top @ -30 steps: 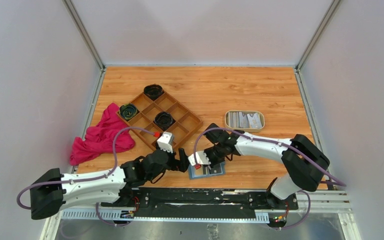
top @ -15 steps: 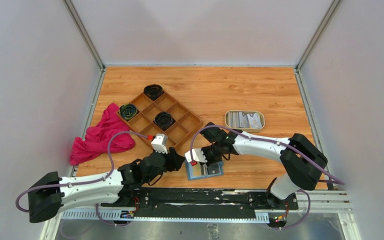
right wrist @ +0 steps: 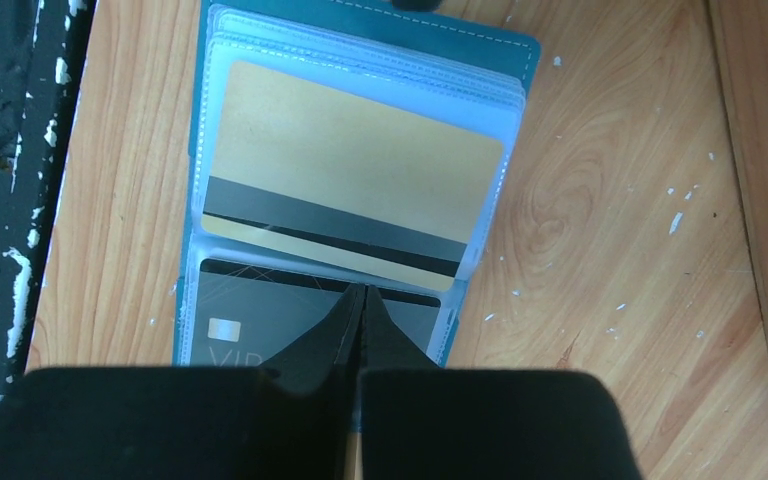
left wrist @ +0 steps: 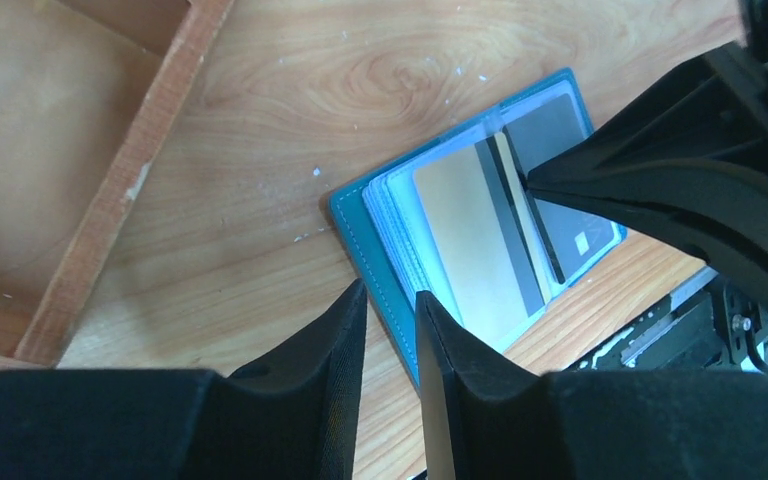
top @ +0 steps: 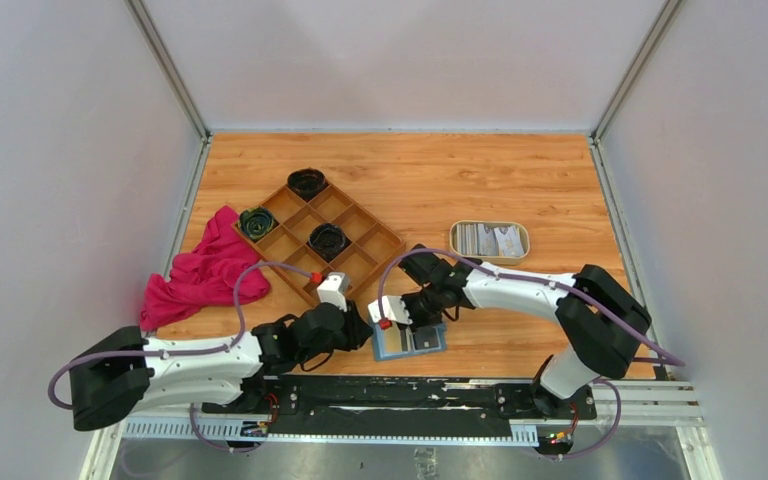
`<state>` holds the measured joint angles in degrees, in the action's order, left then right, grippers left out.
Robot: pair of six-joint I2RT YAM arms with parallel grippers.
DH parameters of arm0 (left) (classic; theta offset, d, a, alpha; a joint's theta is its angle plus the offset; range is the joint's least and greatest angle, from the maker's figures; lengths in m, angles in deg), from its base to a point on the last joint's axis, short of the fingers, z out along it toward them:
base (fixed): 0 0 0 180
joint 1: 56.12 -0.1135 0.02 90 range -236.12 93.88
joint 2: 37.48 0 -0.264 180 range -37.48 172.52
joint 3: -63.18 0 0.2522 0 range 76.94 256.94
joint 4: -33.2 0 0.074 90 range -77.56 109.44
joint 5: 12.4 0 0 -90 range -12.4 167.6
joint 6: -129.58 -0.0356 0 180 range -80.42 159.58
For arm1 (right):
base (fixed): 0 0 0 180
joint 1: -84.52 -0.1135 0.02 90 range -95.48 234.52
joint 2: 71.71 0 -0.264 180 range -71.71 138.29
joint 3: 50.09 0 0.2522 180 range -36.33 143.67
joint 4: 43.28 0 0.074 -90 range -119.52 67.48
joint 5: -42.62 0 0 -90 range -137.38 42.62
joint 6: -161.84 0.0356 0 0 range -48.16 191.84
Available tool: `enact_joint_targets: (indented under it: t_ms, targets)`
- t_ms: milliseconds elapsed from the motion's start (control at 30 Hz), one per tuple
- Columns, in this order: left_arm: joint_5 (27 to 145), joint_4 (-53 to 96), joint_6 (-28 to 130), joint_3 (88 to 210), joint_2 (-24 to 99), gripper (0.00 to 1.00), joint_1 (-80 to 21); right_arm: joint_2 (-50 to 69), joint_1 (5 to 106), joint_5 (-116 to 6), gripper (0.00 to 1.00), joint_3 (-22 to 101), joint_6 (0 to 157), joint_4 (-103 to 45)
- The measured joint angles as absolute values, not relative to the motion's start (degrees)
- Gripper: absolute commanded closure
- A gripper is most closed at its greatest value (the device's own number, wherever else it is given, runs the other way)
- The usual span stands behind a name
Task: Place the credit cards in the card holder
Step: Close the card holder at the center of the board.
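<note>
Both over the stitched teal card holder [right wrist: 460,38]: left claw [left wrist: 390,292] narrowly parted, right claw [right wrist: 360,290] shut.

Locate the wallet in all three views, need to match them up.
Top external: wallet sits low in the picture, just right of centre.
Left wrist: right of centre, lying open and tilted, its far end under a black claw.
Right wrist: upper left to centre, open, its lower end hidden by the claw.
Shared landmark: the shut right claw, tip over the wallet's middle.
</note>
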<state>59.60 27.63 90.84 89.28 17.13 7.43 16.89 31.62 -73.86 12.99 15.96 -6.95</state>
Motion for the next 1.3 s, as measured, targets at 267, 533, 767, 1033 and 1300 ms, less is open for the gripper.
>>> enact_joint_targets:
  t_ms: [267,533,767,1033,1300]
  targets:
    - [63.28,27.74,93.92,92.21,26.59,0.73,7.43,17.57,31.62,-75.04,1.0,14.74,18.61,-6.98]
    - [65.61,28.63,94.25,96.19,32.93,0.73,7.43,19.45,30.48,-75.82,1.0,15.35,20.73,-7.02]
    - [65.86,28.72,94.3,96.19,32.93,0.73,7.43,17.79,30.57,-77.29,1.0,15.57,21.12,-6.21]
    - [65.99,28.7,94.21,95.84,31.53,0.69,7.43,12.08,37.32,-86.6,0.94,18.63,16.6,2.75]
    - [66.1,28.68,91.98,92.91,21.02,0.51,7.43,3.78,50.41,-96.76,0.47,18.85,10.59,12.63]
